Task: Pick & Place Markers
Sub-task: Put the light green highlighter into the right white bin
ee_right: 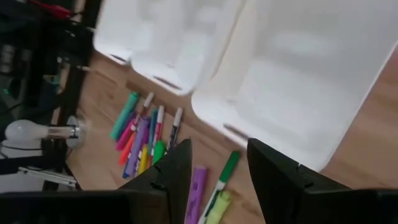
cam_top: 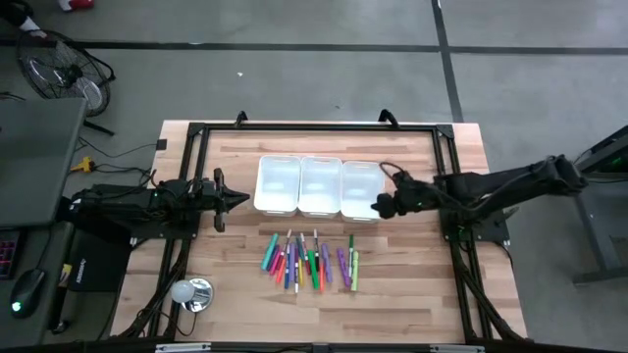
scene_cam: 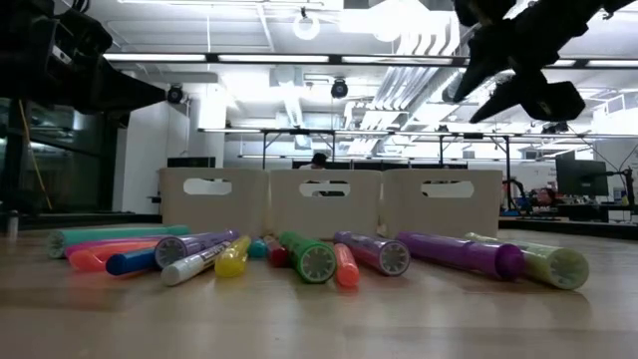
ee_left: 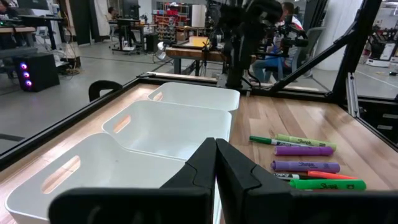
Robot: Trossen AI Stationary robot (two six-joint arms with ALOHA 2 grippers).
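Note:
Several markers [cam_top: 309, 260] in pink, orange, green, purple, blue and teal lie side by side on the wooden table, near its front middle; they also show in the low view [scene_cam: 309, 259] and both wrist views [ee_left: 305, 167] [ee_right: 149, 140]. My right gripper [cam_top: 378, 208] hangs open in the air over the near right corner of the right white bin [cam_top: 361, 188], tilted downward, with nothing between its fingers [ee_right: 217, 168]. My left gripper [cam_top: 240, 199] is shut and level at the left of the bins, its fingertips [ee_left: 216, 162] together and empty.
Three white bins [cam_top: 320, 186] stand in a row behind the markers. A black frame [cam_top: 196, 132] runs around the table's edges. A bulb-shaped lamp [cam_top: 191, 291] lies at the near left. Bare wood lies in front of the markers and to their right.

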